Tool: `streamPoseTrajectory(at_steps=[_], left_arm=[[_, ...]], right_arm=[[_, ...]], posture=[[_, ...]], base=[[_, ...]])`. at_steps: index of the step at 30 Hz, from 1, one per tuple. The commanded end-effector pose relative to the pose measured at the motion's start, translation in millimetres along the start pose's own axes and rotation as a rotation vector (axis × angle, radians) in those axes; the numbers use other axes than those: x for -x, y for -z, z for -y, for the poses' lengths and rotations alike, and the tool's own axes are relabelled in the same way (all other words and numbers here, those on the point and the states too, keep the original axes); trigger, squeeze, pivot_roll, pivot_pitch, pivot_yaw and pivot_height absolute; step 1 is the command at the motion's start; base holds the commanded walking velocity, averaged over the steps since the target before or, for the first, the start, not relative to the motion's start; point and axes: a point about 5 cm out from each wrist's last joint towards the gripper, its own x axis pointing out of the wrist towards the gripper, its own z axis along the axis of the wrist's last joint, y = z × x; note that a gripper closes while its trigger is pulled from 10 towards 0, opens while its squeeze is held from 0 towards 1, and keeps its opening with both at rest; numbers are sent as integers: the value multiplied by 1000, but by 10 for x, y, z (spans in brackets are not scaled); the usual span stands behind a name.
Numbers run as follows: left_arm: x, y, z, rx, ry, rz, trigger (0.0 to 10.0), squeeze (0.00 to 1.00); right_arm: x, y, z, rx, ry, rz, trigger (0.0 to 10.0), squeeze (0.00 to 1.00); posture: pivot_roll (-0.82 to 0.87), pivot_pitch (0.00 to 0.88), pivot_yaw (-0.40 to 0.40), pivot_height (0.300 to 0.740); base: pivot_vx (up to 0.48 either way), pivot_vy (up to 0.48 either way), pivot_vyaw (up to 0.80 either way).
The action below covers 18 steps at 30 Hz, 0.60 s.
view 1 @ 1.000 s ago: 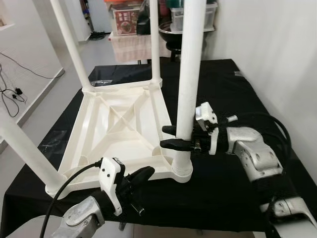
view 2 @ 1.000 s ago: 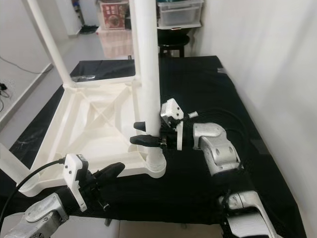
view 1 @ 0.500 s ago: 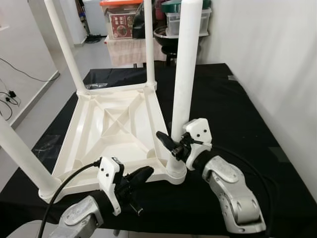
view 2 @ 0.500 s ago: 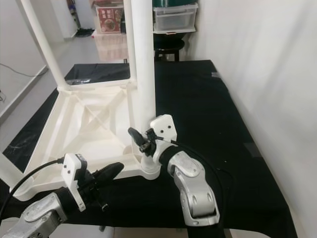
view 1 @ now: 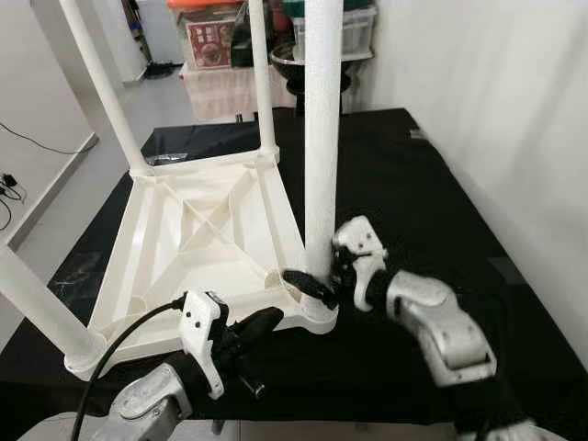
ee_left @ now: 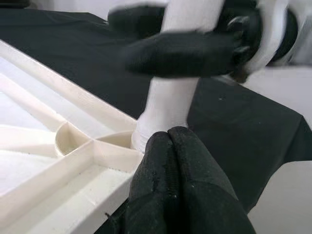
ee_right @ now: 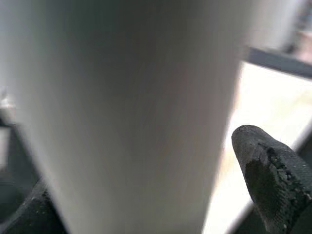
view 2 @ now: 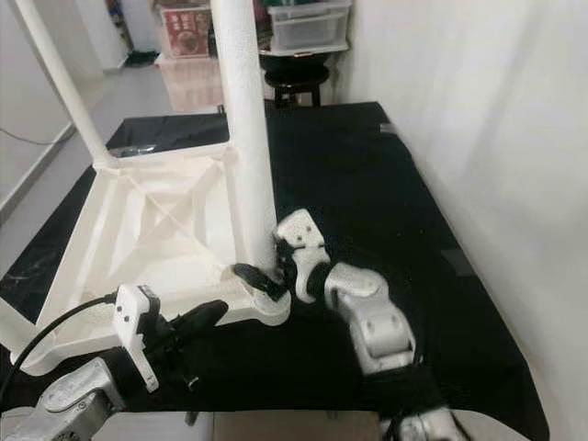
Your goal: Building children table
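Observation:
A white plastic children's table [view 1: 211, 230] lies upside down on a black-covered work surface, with its legs pointing up. My right gripper [view 1: 312, 276] is open around the near right leg [view 1: 322, 138] just above its socket. In the right wrist view the leg [ee_right: 131, 112] sits between the two fingers [ee_right: 268, 170]. My left gripper [view 1: 266, 320] is shut and holds nothing. It lies at the table's front edge, just left of that socket. In the left wrist view its fingertips [ee_left: 169, 141] nearly touch the rim below the leg [ee_left: 170, 105].
The black cloth [view 1: 413, 184] reaches to a white wall [view 1: 514, 110] on the right. Storage boxes [view 1: 211, 41] and a dark stool stand behind the work surface. Bare floor [view 1: 55, 175] lies to the left.
My right gripper has slid down the near right leg to its base, and the arm has swung lower and closer. The left gripper has stayed put. The camera has shifted slightly.

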Motion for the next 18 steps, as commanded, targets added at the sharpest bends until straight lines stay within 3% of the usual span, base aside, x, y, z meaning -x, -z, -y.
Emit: streamPoseTrajectory(at_steps=[1,4,12,13,18], left_arm=[[22,43,-20,8,-15,-19,10000,0],[24,43,-18,8,-15,-19,10000,0],[23,43,-4,10,-16,-18,10000,0],[23,43,-2,9,-16,-18,10000,0],[23,44,2,9,-16,-18,10000,0]], right_arm=[[28,24,-9,-6,-139,6,10000,0],[52,11,43,4,-211,-4,10000,0],[-7,-10,283,-22,-240,-10,10000,0],[-7,4,322,-39,-244,-8,0,0],[20,53,370,-57,-263,-15,0,0]], posture=[[-29,50,54,740],[-27,52,53,740],[-19,53,47,740],[-16,54,45,740],[-18,55,46,740]], base=[[0,0,0],[0,0,0],[0,0,0],[0,0,0],[0,0,0]])
